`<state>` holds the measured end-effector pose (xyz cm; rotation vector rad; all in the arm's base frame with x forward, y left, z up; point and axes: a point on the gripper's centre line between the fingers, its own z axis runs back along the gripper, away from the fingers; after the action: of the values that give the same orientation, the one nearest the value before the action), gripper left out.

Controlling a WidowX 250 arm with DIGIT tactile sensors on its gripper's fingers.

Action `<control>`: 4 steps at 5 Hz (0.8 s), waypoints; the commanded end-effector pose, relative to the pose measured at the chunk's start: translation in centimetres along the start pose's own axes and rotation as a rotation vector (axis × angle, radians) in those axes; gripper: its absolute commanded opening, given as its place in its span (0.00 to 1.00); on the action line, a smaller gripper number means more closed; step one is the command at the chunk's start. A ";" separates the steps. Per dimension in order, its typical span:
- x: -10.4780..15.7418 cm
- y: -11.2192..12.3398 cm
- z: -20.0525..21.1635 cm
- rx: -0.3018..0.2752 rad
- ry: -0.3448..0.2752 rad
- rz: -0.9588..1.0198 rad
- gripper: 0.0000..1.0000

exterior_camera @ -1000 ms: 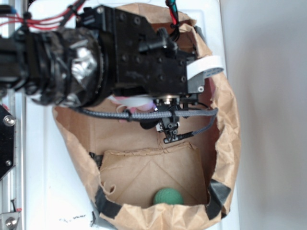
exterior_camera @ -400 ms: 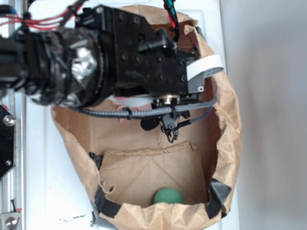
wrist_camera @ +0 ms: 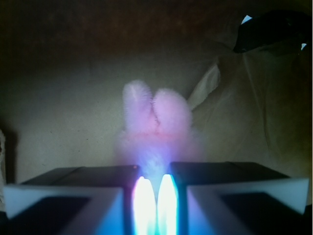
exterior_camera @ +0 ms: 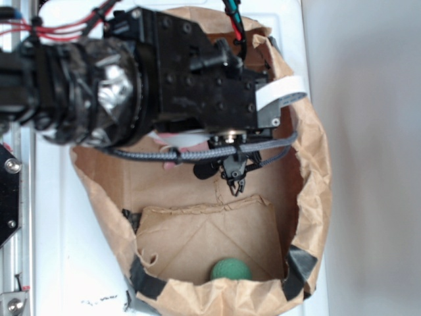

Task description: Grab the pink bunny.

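The pink bunny (wrist_camera: 155, 128) sits inside the brown paper bag (exterior_camera: 314, 164), deep at the far end under the arm. In the wrist view its two fuzzy ears stand up side by side just beyond the fingertips, body fluff pressed right at the narrow slit between the two finger pads (wrist_camera: 145, 204). In the exterior view only a small pink sliver (exterior_camera: 172, 164) shows below the wrist housing.

Gripper (wrist_camera: 156, 205) looks clenched: the pads are nearly touching, a thin glowing gap between them. Whether bunny fluff is actually pinched in that gap I cannot tell; the glare washes it out.

Room for moving: bag walls rise crumpled on all sides, right wall close to the white finger piece (exterior_camera: 281, 92), far rim just behind the arm. Bag floor near the viewer is open, with a folded paper flap (exterior_camera: 210, 230) lying flat. A green ball (exterior_camera: 231, 270) rests at the near rim, well apart from the bunny. Black tape (exterior_camera: 299, 266) patches the near corners of the bag.

Arm (exterior_camera: 99, 85) comes in from the left, bulky black wrist block reaching over the far half of the bag, cables (exterior_camera: 197, 157) draped across below it. Bag stands on a white surface (exterior_camera: 66, 263).
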<state>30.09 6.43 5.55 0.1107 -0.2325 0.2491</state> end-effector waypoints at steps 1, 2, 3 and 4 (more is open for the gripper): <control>1.0 0.9 1.2 0.007 -0.043 0.007 1.00; 0.9 0.8 0.8 0.016 -0.050 0.002 1.00; 0.7 0.7 0.5 0.017 -0.051 -0.001 1.00; 0.6 0.5 0.1 0.022 -0.053 -0.006 1.00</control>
<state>30.02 6.35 4.54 0.1378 -0.2454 0.2379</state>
